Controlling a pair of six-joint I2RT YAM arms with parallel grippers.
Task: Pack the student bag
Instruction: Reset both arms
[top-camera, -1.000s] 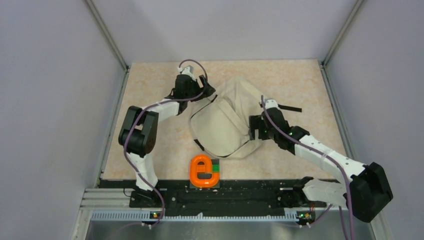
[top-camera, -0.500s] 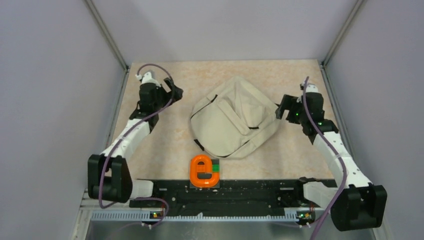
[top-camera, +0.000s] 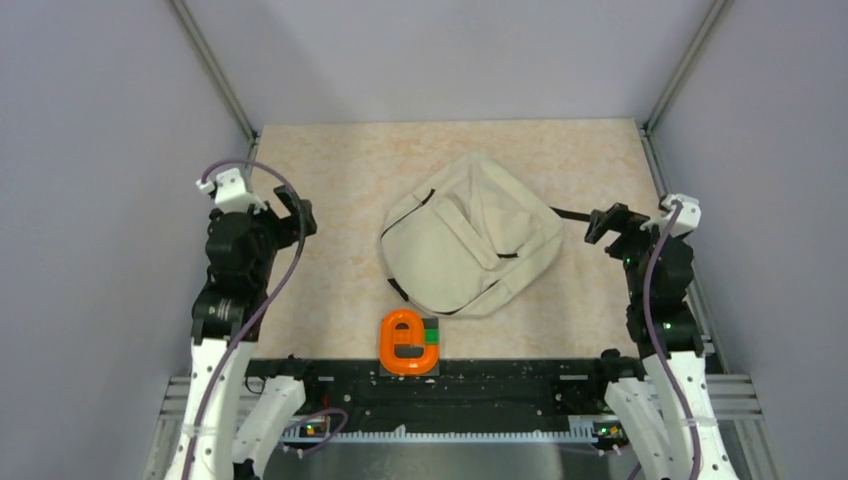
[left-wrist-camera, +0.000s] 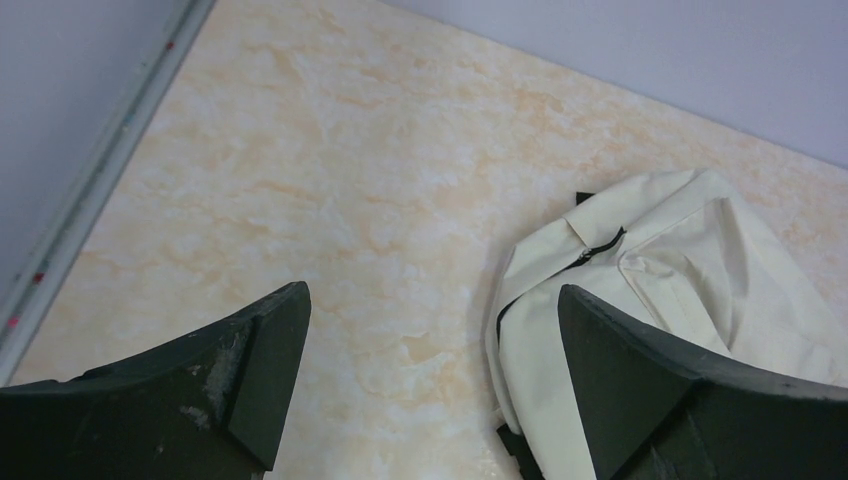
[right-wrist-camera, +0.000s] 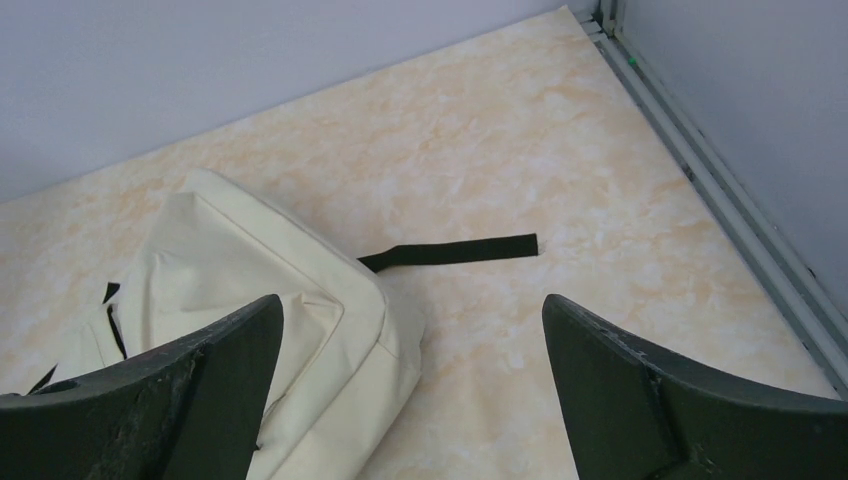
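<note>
Top view: shows the student bag (top-camera: 470, 238) flat at frame centre on the table (top-camera: 330, 160), well apart from the left gripper (top-camera: 292, 210) at mid-left and the right gripper (top-camera: 603, 221) at mid-right, with an orange object (top-camera: 405, 342) of unclear kind at lower centre. Left wrist view: shows jaws released and empty, the bag's corner at lower right partly hidden behind one finger and cut off. Right wrist view: likewise released, the bag cropped at lower left, its black strap (right-wrist-camera: 450, 250) flat at centre.

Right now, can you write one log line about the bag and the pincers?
student bag: lying on table | left pincer: open, empty | right pincer: open, empty
</note>
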